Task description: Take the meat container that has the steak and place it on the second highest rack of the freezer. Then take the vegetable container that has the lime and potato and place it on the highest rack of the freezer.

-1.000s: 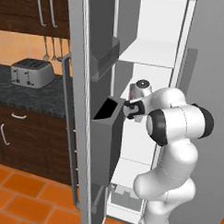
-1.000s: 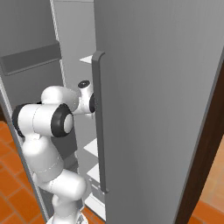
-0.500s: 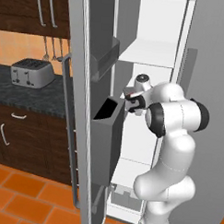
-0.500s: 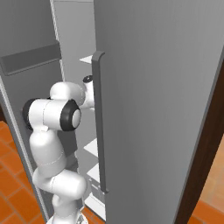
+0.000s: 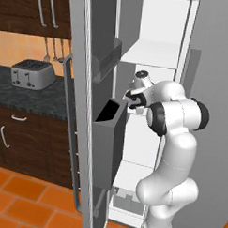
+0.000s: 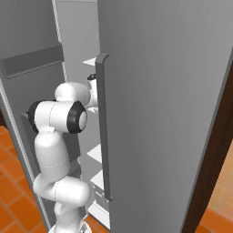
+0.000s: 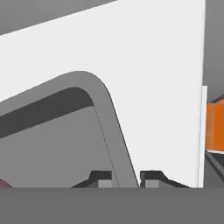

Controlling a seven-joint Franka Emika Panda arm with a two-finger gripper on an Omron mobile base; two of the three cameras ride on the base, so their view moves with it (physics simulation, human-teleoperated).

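Arm reaching into the open freezer (image 5: 151,52); the jaws (image 7: 126,178) are straddling a grey container rim (image 7: 103,109), appearing to be grasping it.

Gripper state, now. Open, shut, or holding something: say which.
Gripper: its fingers stand on either side of the grey rim of a container, close to it; whether they are clamped on it cannot be told.
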